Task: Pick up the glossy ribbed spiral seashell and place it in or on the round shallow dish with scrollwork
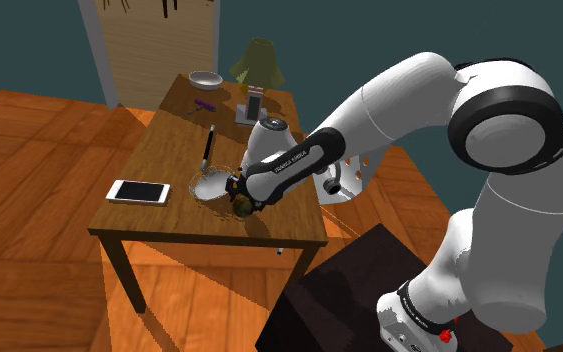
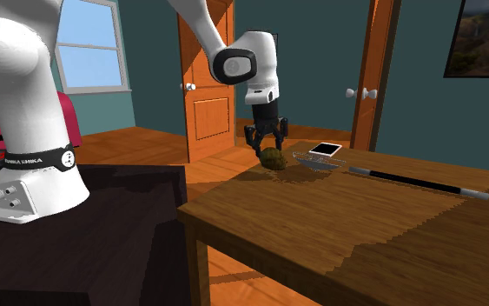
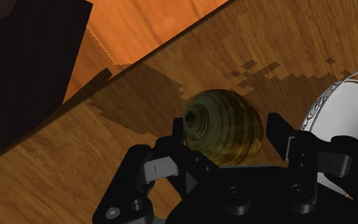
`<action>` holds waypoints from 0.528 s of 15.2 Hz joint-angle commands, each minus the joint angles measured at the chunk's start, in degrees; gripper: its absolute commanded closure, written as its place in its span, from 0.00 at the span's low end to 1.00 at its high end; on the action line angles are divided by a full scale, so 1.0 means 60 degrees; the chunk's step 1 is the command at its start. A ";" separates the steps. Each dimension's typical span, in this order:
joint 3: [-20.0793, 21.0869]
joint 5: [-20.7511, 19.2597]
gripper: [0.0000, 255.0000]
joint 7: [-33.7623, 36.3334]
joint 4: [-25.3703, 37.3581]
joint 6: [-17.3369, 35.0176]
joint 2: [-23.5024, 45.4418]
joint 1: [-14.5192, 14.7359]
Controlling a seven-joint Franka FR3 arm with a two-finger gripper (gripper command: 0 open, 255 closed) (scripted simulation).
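The all-black two-finger gripper (image 2: 268, 146) hangs with its fingers spread wide, straddling the glossy olive-brown ribbed spiral seashell (image 3: 225, 127). One finger touches the shell, and a thin gap shows at the other. The shell rests on the brown wooden table (image 1: 159, 225), close to its edge nearest the stand. Just beside it sits the round shallow white dish with dark scrollwork (image 1: 207, 186). Beyond the dish lie a white slab phone with a black screen (image 1: 138, 191) and a slim black wand with silver ends (image 1: 208, 146).
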 commanded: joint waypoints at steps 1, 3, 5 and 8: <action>-0.0091 -0.0128 1.00 0.0114 -0.0014 -0.0208 -0.0225 0.0082; -0.0175 -0.0256 1.00 0.0210 -0.0022 -0.0420 -0.0450 0.0143; -0.0252 -0.0384 1.00 0.0306 -0.0021 -0.0635 -0.0671 0.0199; -0.0353 -0.0574 1.00 0.0447 -0.0002 -0.0965 -0.0993 0.0270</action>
